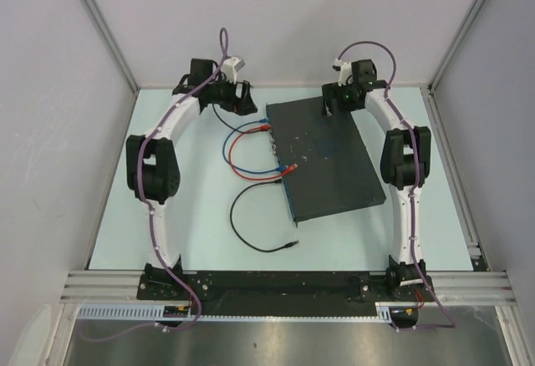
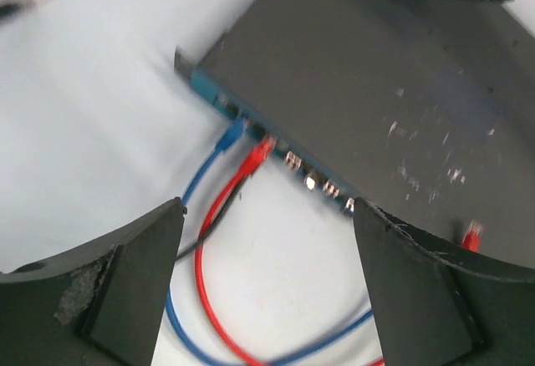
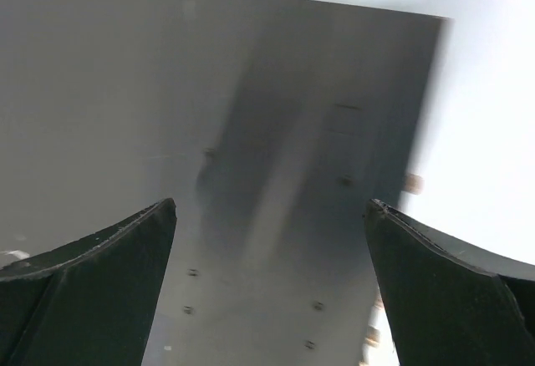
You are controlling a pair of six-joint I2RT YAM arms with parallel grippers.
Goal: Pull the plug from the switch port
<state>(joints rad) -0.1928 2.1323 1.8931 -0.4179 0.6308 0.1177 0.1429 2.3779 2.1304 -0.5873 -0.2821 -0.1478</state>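
The switch [image 1: 326, 157] lies flat on the table [image 1: 109, 216], its socket edge turned toward my left arm. At the far end of that edge a blue plug [image 2: 231, 138] and a red plug [image 2: 257, 155] sit side by side in neighbouring sockets. I can't tell which of them is meant. My left gripper [image 2: 267, 209] hovers just off that edge with its fingers spread wide and nothing between them. My right gripper [image 3: 272, 207] hangs over the switch's far corner, equally wide and empty. I judge either plug to be small, light, hard plastic, probably latched, on a limp cord. So I'd pinch the plug body right at the socket and pull straight away from the edge, never by the cord. The switch looks heavy enough but may slide on the smooth table, so bracing its top seems wise. The left wrist view best shows the plugs seated. The overhead view adds the looping cords and a black cord [image 1: 238, 224] lying loose beside the switch's near end. The right wrist view gives just the scuffed lid.
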